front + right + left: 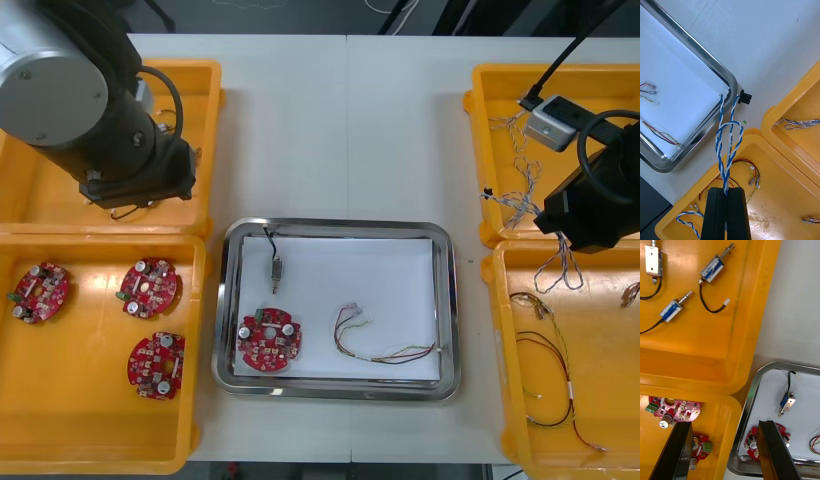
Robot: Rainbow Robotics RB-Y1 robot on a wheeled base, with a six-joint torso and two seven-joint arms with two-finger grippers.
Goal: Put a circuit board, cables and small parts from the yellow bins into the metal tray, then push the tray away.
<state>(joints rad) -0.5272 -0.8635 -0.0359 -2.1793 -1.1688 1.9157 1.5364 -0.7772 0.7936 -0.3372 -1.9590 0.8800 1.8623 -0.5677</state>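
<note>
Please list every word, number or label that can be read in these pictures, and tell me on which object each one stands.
White tag on the twisted blue and white cable, held by the right gripper, jaws shut, over the right yellow bins: dark print, too small to read.
Round red circuit boards: any markings too small to read.
No other text is readable. The left gripper hangs open over the left bins.

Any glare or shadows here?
Front view: shiny metal tray rim glints. Right wrist view: same glare past the right end effector, shut on the twisted blue and white cable. Left wrist view: shadow under the yellow bin lip beyond the open left end effector.
</note>
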